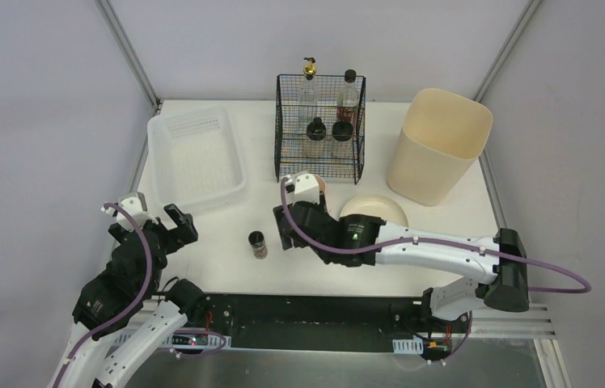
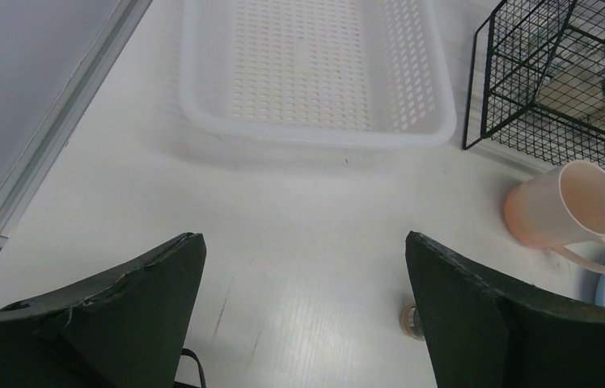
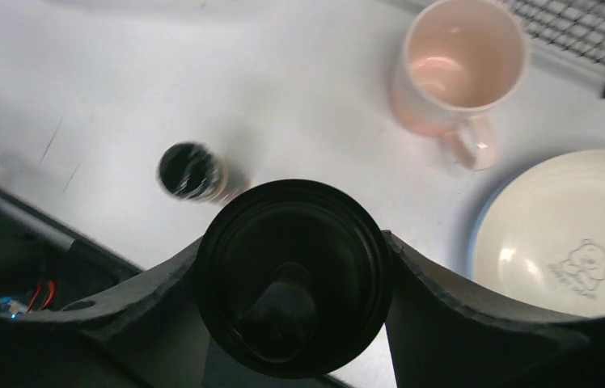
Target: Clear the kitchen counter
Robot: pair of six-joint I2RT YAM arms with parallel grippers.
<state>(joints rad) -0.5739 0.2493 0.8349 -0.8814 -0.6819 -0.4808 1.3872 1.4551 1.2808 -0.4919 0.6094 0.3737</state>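
- The kitchen counter (image 1: 226, 218) lies flat right under both grippers, and it spreads away in front of them and out to both sides
- The left gripper (image 2: 303, 240) hangs over the counter with its two fingers as far apart as they go, and nothing is between them
- The right gripper (image 3: 293, 279) is closed partway on a black round thing (image 3: 291, 234) (a lid or a bottle top, I cannot tell which from above) and holds it over the counter
- The near edge of the counter is close behind both grippers
- A metal rail (image 2: 57, 137) runs along the counter's side edge, just left of the left gripper
- In front of the left gripper there is a wide bare patch, and past it sits a white tray (image 2: 315, 136)
- Between the two grippers a small jar (image 1: 258, 243) stands alone, nearer to the right gripper
- Just in front of the right gripper is a pink mug (image 3: 457, 65), and a plate (image 3: 566, 234) lies to the gripper's right, close to the mug
- Farther in front of the right gripper stands a wire rack (image 1: 319, 162) with bottles in it, and a tall bin (image 1: 437, 153) is off to the right of that
- The counter is white, smooth and not shiny, with a few thin grey scratch marks, and it is much bigger than anything on it
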